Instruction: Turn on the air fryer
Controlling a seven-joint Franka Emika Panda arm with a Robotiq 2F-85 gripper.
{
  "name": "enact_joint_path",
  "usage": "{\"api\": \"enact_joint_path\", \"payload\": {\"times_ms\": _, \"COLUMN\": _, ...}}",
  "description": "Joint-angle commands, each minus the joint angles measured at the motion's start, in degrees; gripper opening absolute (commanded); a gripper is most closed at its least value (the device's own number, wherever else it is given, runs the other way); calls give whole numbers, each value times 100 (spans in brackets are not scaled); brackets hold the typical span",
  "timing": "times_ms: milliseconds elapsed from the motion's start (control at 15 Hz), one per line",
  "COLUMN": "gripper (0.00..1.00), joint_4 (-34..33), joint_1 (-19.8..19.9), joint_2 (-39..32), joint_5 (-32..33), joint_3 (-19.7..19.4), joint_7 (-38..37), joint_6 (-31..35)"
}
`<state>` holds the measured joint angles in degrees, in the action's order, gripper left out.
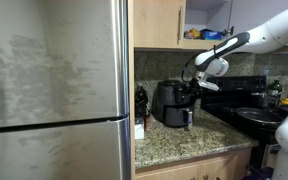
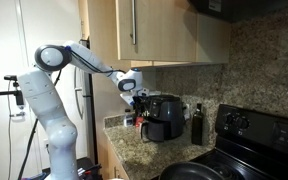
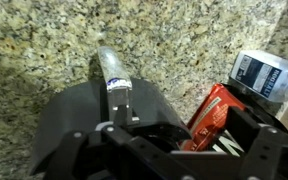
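Observation:
The air fryer [image 1: 171,103] is a squat glossy black box on the granite counter, also seen in an exterior view [image 2: 162,120]. In the wrist view I look down on its rounded top [image 3: 79,120], with its front drawer handle [image 3: 114,72] sticking out over the counter. My gripper [image 1: 197,80] hangs just in front of the fryer, near its upper edge [image 2: 134,92]. In the wrist view its fingers [image 3: 174,152] are spread apart and hold nothing. Whether they touch the fryer cannot be told.
A red packet [image 3: 212,115] and a clear plastic bottle [image 3: 264,75] lie beside the fryer. A slim dark bottle [image 2: 196,123] stands between the fryer and the black stove [image 2: 254,135]. A pan [image 1: 256,116] sits on the stove. The steel fridge [image 1: 54,90] bounds the counter's other end. Cabinets hang overhead.

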<state>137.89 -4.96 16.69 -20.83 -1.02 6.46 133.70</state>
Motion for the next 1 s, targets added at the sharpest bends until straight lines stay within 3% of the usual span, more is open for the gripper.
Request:
{"api": "enact_joint_path", "payload": {"times_ms": 0, "gripper": 100, "joint_4": -9, "joint_1": -18, "joint_2": -22, "joint_5": -207, "joint_3": -83, "joint_7": 227, "joint_6": -9}}
{"api": "enact_joint_path", "payload": {"times_ms": 67, "gripper": 100, "joint_4": -9, "joint_1": -26, "joint_2": -31, "joint_5": -299, "joint_3": -149, "joint_7": 351, "joint_6": -11}}
{"api": "enact_joint_path", "payload": {"times_ms": 400, "gripper": 100, "joint_4": 324, "joint_1": -480, "joint_2": -369, "joint_5": -1121, "joint_3": -17, "joint_7": 801, "joint_6": 2444}}
{"api": "enact_joint_path", "payload": {"times_ms": 533, "gripper": 100, "joint_4": 519, "joint_1": -595, "joint_2": -491, "joint_5": -1032, "joint_3": 49, "joint_7": 741, "joint_6": 3030}}
{"api": "enact_joint_path", "payload": {"times_ms": 933, "gripper": 100, "joint_4": 433, "joint_1": -590, "joint_2": -487, "joint_5": -893, "joint_3": 31, "joint_7": 564, "joint_6": 2872}}
